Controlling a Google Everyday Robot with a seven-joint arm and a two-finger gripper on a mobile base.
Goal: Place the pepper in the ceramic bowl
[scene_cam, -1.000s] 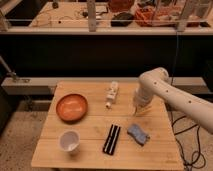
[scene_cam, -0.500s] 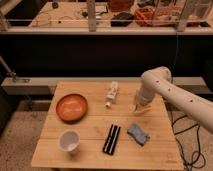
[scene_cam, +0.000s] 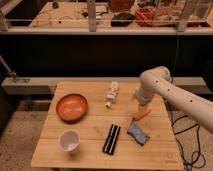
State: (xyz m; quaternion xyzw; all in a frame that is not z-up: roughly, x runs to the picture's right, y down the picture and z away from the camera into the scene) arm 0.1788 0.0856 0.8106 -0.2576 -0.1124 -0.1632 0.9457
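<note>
While a white cup (scene_cam: 69,140), a black bar (scene_cam: 112,138) and a blue-grey cloth (scene_cam: 138,134) are seen nearest on the wooden surface (scene_cam: 90,125), the pepper (scene_cam: 141,115) is found behind the cloth, lying flat. Directly above it the claw (scene_cam: 141,106) is hung; its state cannot be told. Farther left the bowl (scene_cam: 72,107) is set, and farthest a white bottle (scene_cam: 112,94).

The pincer (scene_cam: 141,107) hangs over a smooth pepper (scene_cam: 141,115) on the matt wooden table (scene_cam: 90,131).
</note>
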